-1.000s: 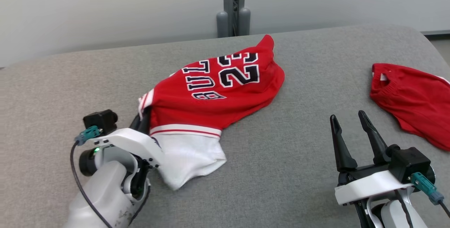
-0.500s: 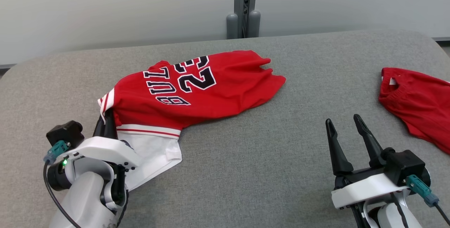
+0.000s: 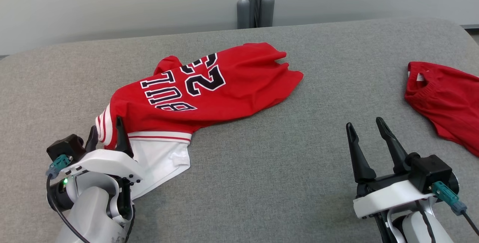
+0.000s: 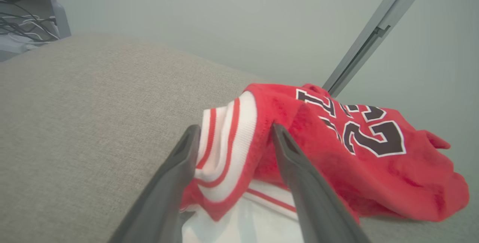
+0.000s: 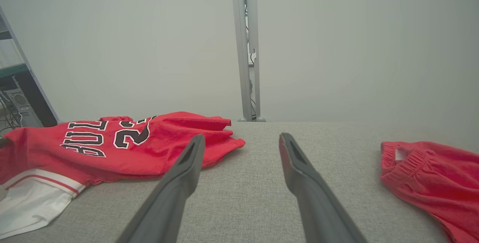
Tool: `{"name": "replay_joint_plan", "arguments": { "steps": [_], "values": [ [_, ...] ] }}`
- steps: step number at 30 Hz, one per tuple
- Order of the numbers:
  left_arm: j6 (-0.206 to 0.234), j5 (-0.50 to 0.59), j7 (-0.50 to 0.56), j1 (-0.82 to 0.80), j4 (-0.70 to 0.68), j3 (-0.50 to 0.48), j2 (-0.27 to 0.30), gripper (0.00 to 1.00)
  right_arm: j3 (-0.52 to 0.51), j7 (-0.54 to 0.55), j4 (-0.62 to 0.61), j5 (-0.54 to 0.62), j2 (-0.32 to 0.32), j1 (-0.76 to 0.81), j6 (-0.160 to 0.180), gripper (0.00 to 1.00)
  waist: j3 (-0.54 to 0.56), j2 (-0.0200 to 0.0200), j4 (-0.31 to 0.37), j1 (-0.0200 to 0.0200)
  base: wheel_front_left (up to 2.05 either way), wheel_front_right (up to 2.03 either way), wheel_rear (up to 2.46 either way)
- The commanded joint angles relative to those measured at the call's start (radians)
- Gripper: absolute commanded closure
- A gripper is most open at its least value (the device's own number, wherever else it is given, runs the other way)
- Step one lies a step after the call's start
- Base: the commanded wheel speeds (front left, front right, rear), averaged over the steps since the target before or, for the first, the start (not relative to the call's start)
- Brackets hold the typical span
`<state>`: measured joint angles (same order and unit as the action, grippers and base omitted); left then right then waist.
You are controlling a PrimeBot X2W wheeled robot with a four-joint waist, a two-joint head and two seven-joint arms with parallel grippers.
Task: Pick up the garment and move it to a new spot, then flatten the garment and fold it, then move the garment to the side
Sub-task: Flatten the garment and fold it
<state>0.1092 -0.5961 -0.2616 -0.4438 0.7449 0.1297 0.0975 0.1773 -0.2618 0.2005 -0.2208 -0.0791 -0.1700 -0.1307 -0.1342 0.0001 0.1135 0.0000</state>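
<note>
Two red garments lying on grey pad [image 3: 284, 160]: one jersey [image 3: 209, 89] at 10 o'clock, one shorts [image 3: 445, 100] at 3. Two grippers, both standing spread: left gripper [image 3: 105, 132] straddling striped hem [image 4: 228, 138] of jersey, right gripper [image 3: 365, 134] hovering at 5 o'clock, touching nothing.

3 cameras over 1 grey padded surface [image 3: 284, 168]

The head view looks forward and down from above and behind both pairs of fingers, taking in the left gripper [image 3: 106, 127], the right gripper [image 3: 365, 122] and everything beyond their tips. The left wrist view sits low and very near, facing the jersey [image 4: 374, 160] at its fingertips. The right wrist view sits low and farther back, with the post [image 5: 247, 48] ahead of its fingers and the red shorts [image 5: 430, 172] to their right. All 3 views share the jersey and the post.
</note>
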Motion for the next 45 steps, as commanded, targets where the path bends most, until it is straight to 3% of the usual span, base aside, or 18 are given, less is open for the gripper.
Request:
{"name": "replay_joint_plan", "arguments": {
  "steps": [1,15,21,27,39,45],
  "values": [
    [-0.006,0.019,-0.004,-0.016,-0.007,-0.022,0.001,0.00,-0.001,-0.005,0.002,-0.003,-0.008,-0.005,0.000,0.00,0.002,-0.0001,-0.002,0.0000,0.00,0.00,0.00],
    [-0.084,0.191,-0.003,0.124,-0.205,-0.153,-0.037,0.00,-0.008,-0.005,0.009,-0.002,-0.004,0.025,0.000,0.00,0.065,-0.0001,-0.056,0.0000,0.00,0.00,0.00],
    [-0.124,0.147,-0.003,0.241,-0.233,-0.111,-0.046,0.00,-0.015,-0.005,0.000,-0.001,-0.006,0.045,0.000,0.00,0.090,-0.0001,-0.080,0.0000,0.00,0.00,0.00],
    [-0.107,0.076,-0.003,0.287,-0.218,-0.045,-0.045,0.00,-0.010,-0.005,0.002,0.001,-0.011,0.053,0.000,0.00,0.101,-0.0001,-0.092,0.0000,0.00,0.00,0.00],
    [-0.084,0.041,-0.003,0.312,-0.218,0.015,-0.045,0.00,0.006,-0.005,0.009,0.000,-0.016,0.061,0.000,0.00,0.118,-0.0001,-0.092,0.0000,0.00,0.00,0.00],
    [-0.074,-0.010,-0.001,0.292,-0.103,0.073,-0.045,0.00,0.011,-0.005,0.004,-0.004,-0.017,0.054,0.000,0.00,0.103,-0.0001,-0.079,0.0000,0.00,0.00,0.00]
  ]
}}
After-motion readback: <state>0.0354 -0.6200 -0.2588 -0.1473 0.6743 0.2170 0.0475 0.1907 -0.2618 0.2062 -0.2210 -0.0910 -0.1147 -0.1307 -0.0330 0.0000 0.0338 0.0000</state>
